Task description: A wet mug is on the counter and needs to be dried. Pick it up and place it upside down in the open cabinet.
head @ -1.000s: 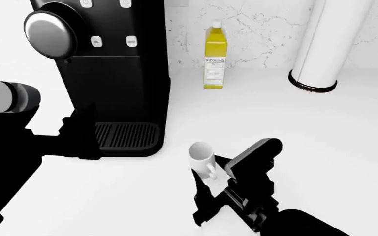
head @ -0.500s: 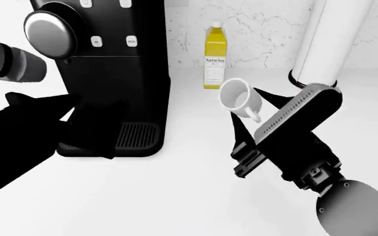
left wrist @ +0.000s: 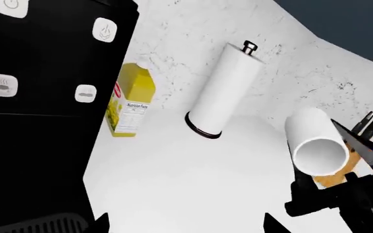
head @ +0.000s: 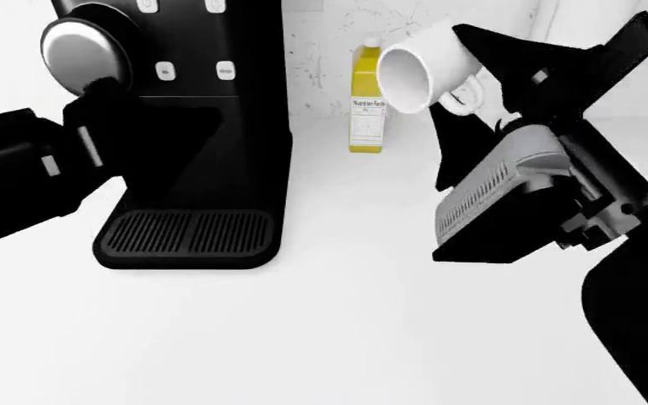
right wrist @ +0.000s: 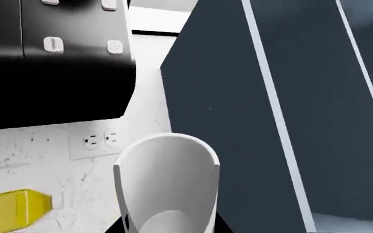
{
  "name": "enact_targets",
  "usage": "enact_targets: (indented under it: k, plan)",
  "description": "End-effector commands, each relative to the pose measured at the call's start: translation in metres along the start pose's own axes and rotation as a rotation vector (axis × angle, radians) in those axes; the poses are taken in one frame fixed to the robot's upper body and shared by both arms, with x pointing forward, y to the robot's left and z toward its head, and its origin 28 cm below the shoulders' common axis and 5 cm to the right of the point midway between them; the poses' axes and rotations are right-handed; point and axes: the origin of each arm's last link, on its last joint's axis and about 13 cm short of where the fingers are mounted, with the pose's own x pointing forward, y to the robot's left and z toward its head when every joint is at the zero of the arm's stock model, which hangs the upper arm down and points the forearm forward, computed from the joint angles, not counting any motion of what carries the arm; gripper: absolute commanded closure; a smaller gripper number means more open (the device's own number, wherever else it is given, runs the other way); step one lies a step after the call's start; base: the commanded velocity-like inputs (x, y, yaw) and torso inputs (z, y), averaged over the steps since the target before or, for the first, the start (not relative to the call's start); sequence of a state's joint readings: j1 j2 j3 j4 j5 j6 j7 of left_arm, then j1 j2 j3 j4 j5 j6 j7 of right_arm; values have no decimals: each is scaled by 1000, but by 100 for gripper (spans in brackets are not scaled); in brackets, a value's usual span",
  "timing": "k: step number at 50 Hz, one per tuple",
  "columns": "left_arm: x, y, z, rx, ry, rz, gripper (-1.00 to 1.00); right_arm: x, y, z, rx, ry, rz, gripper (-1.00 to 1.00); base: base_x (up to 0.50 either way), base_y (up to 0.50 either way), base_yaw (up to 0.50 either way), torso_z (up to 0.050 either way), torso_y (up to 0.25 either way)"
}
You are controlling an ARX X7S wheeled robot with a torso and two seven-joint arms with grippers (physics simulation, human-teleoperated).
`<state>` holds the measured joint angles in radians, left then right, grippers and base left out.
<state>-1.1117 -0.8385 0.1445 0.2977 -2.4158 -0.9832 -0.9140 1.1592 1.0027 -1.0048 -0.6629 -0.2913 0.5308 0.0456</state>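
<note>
Gripping the mug point(head: 418, 67), apparently, right fingers point(head: 493, 51).

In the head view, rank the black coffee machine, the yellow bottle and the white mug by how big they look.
1. Black coffee machine, by far the largest.
2. and 3. Yellow bottle and small white mug look about alike; the mug is raised in the right claw, nearer the camera, so their order is unsure.

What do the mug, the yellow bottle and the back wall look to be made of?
Mug: plain matte white, probably ceramic; no gloss visible. Yellow bottle: smooth yellow body, white cap, printed nutrition label, likely plastic or carton. Back wall: white with grey veining, marble-like.
</note>
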Motion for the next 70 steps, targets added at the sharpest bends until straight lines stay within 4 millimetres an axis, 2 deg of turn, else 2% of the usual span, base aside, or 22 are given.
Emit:
enact_targets:
  k: [1,7,16,24,40,46,54,64,70]
  plan:
    - [2,0,14,-79,16,-43,-100,9,-20,-11,-429,-145,-76,100,0,0,0,0,0]
    - [6,-1,19,-55,41,-49,-100,14,-24,-16,-547,-210,-67,100,0,0,0,0,0]
    - [7,-2,19,31,97,-122,-100,18,-24,-28,-628,-264,-59,100,0,0,0,0,0]
    - [7,-3,23,21,114,-182,-100,23,-31,-34,-715,-342,-106,100,0,0,0,0,0]
    - [8,0,19,66,196,-219,-100,28,-46,-33,-792,-434,-117,100,0,0,0,0,0]
    - [8,2,19,100,232,-234,-100,29,-51,-28,-809,-490,-129,100,0,0,0,0,0]
    - [11,1,20,117,267,-265,-100,32,-71,-14,-828,-527,-164,100,0,0,0,0,1]
    - [16,-5,24,129,267,-369,-100,36,-72,-9,-821,-554,-196,100,0,0,0,0,0]
    - [24,-13,25,133,276,-443,-100,36,-66,-12,-808,-557,-194,100,0,0,0,0,0]
